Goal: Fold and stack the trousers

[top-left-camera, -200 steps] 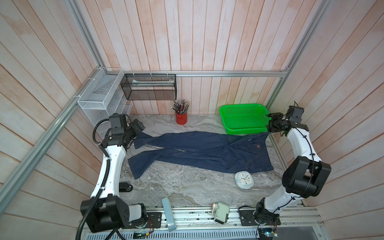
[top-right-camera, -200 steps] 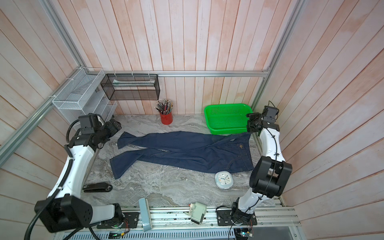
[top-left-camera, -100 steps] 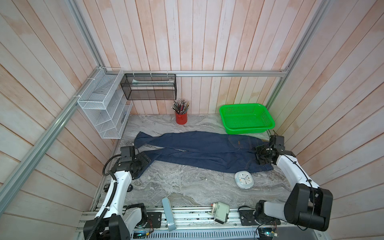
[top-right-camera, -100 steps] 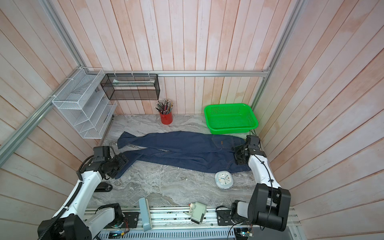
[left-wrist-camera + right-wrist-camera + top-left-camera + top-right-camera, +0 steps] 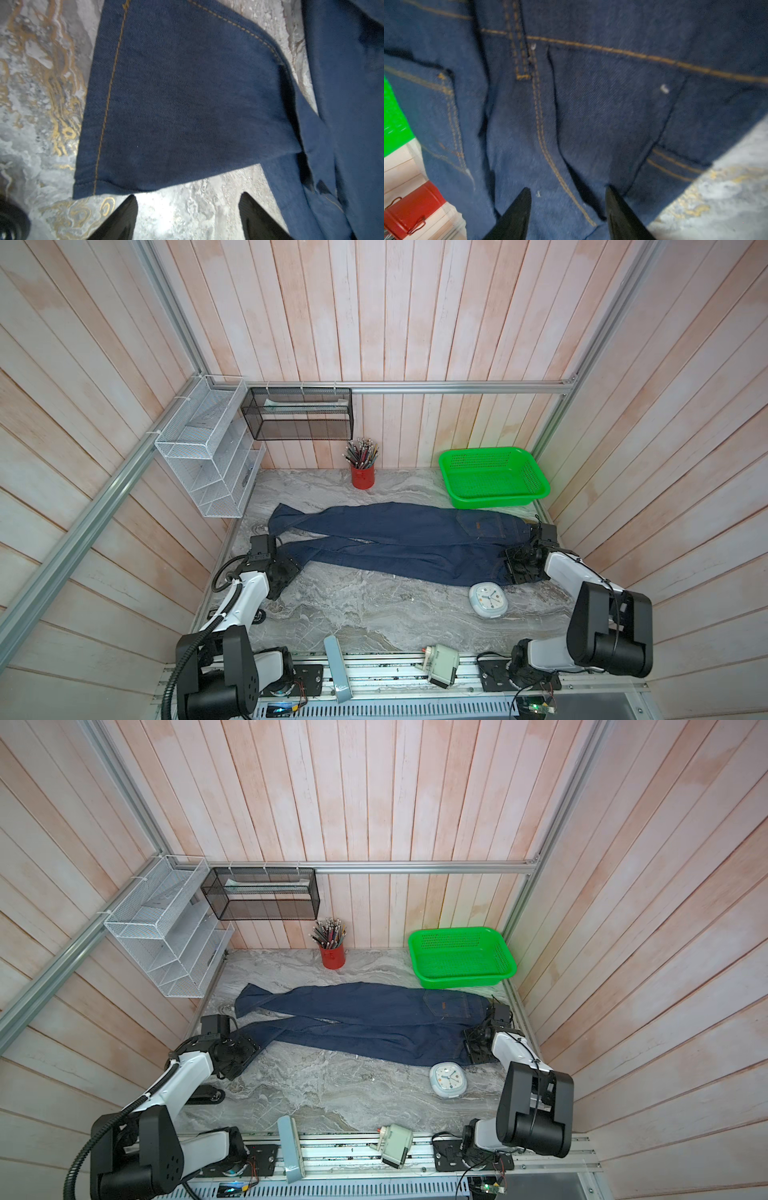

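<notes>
Now I held nothing, jaws apart on both arms.
My left gripper (image 5: 188,195) sat just short of the trousers (image 5: 187,93) hem; right gripper (image 5: 568,188) over the seat seam.

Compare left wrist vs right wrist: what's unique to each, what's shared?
Left wrist only: a leg hem of the dark navy denim trousers, flat on the grey marbled tabletop; left fingers open over bare tabletop, short of the hem.
Right wrist only: the waist end with belt loop and pocket stitching, green plastic mesh basket, red cylindrical cup; right fingers open over denim.
Both: tan-stitched navy denim, marbled tabletop, spread black fingers.
</notes>
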Robot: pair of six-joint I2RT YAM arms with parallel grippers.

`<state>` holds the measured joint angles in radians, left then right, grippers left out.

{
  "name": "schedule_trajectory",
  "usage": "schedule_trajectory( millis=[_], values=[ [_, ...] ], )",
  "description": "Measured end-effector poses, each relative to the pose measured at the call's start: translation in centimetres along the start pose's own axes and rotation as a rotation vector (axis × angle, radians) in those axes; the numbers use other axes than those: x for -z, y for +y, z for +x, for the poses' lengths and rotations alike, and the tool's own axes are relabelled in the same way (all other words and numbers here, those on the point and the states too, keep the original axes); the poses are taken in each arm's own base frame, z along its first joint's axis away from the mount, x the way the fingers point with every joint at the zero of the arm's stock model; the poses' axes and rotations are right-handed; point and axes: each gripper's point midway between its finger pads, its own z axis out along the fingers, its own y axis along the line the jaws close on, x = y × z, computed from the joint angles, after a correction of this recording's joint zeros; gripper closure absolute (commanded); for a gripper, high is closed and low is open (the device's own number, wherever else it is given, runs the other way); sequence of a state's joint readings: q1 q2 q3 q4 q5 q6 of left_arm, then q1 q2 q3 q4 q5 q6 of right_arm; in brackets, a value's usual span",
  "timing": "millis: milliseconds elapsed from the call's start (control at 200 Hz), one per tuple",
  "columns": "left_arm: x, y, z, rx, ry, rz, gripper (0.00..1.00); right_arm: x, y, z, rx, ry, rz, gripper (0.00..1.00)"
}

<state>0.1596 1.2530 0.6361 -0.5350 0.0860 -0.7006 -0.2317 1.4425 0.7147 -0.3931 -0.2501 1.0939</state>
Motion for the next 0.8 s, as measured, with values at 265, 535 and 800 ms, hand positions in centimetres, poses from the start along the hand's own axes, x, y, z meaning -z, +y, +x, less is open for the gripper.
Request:
schedule_trajectory(
  millis=[265,535,800],
  values=[
    [-1.7,-0.3,-2.9,-0.011,-0.022,-0.045,0.29,0.1,-1.2,-3.6,-0.063,-0.065,-0.031,0.45],
    [-3.8,-1.4,-6.2,-0.042,-0.018,-0.055,0.32,0.5,-2.0,-7.1,-0.103,-0.137,-0.040,0.46],
    [-1.5,-2.8,-6.3,-0.090,-0.033,0.016,0.27,0.6,-1.8,-7.4,-0.084,-0.141,-0.032,0.45]
  ],
)
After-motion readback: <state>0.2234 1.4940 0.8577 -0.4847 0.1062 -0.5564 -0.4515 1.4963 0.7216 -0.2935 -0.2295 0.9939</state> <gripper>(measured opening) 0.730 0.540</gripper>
